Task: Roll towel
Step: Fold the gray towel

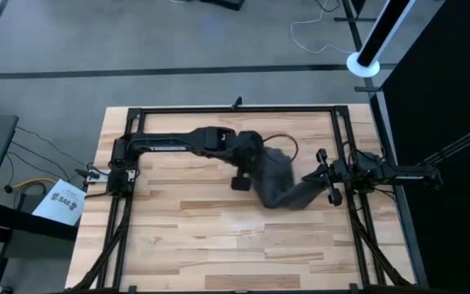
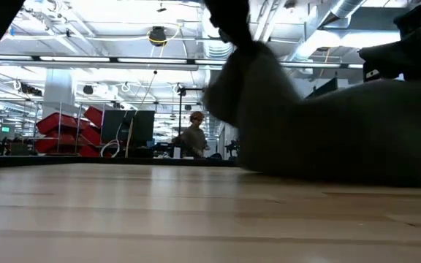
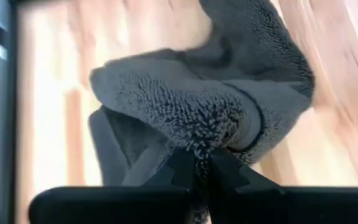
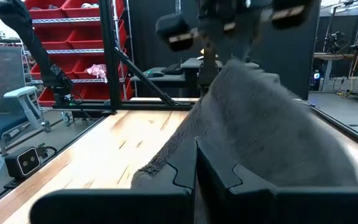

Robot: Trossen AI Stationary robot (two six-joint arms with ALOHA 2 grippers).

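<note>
The dark grey towel [image 1: 284, 181] lies bunched right of the table's middle, between my two grippers. Both ends are raised and the bulk [image 2: 342, 131] rests on the wood. My left gripper [image 1: 255, 163] is shut on the left end, above the table. It also shows in the right wrist view [image 4: 210, 31]. My right gripper [image 1: 321, 178] is at the towel's right end, well above the table, with its fingers closed [image 4: 196, 174] and the cloth against them. No white label shows on the towel. My left gripper pinches a bunched fold of the towel [image 3: 202, 146] between its two fingertips, several layers thick. The fingers come from above, slanting down. That end is lifted clear [image 2: 243, 51] and the cloth slopes down from it to the table. My right gripper is shut at the towel's right end [image 4: 229, 155], coming level from the table's right side. The cloth drapes over one finger [image 4: 219, 177] and hides the exact place of contact. That end is held up too, well above the table.
A black frame [image 1: 235, 109] runs around the table, with rails on both sides. The near half of the wooden table [image 1: 219, 245] is bare. Behind the table there are red shelf bins [image 4: 73, 37], and a person [image 2: 194, 137] is far off in the room.
</note>
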